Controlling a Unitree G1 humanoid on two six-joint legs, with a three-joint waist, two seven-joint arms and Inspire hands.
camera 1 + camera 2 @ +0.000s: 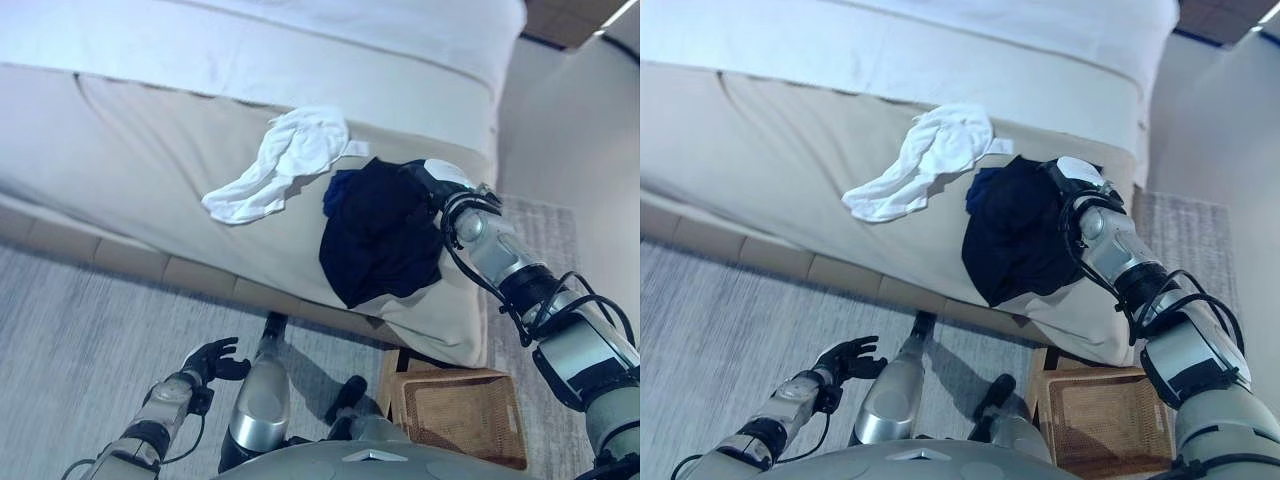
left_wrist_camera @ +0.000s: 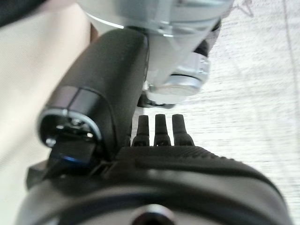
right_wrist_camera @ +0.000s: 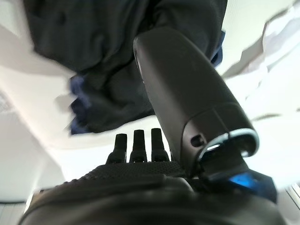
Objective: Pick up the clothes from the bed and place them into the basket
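The right arm reaches up and forward, its silver-grey forearm bent at the elbow, and the right hand [image 1: 437, 183] sits at the end of it with the wrist turned so that the white-covered back of the hand faces up. In its own wrist view the thumb [image 3: 183, 93] stretches out long and straight past the short row of fingers [image 3: 139, 145] beside it. The left arm hangs low, its left hand [image 1: 213, 359] pointing down with the fingers loosely spread and lightly curved, nothing between them.
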